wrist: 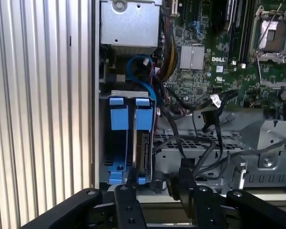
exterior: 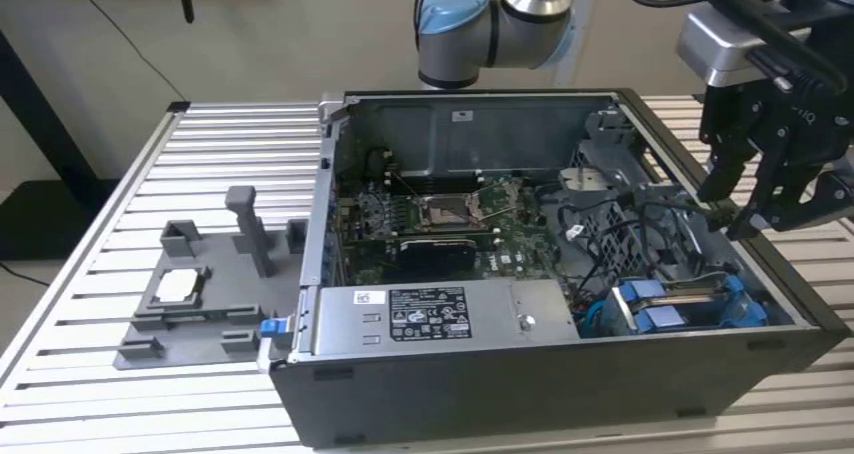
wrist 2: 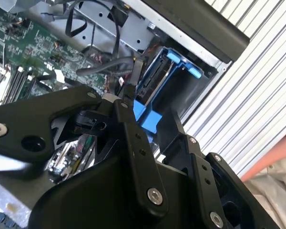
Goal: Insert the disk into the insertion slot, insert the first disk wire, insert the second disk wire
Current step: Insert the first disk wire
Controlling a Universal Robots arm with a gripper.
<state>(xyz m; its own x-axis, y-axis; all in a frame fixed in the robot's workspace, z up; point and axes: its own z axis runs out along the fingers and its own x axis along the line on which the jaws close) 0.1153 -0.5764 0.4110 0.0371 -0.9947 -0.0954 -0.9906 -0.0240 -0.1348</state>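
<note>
The disk (wrist: 143, 151) stands on edge in its blue carrier (wrist: 142, 113) inside the insertion slot of the grey drive cage (wrist: 128, 93), at the case's front corner on the exterior view's right (exterior: 683, 304). My gripper (exterior: 731, 214) hangs above that side wall of the case, just over the cage. Its fingers (wrist: 129, 192) are apart, so it is open, with the blue carrier (wrist 2: 147, 118) showing through the gap. A black wire connector (wrist 2: 135, 76) on a grey cable lies just beyond one fingertip. Loose black disk wires (wrist: 200, 143) curl beside the cage.
The open computer case holds a green motherboard (exterior: 441, 214) and a grey labelled power-supply box (exterior: 427, 314) at its front. A grey plastic fixture tray (exterior: 200, 294) sits on the slatted table (exterior: 107, 224) at the exterior view's left. The arm's blue joint (exterior: 454, 24) is behind the case.
</note>
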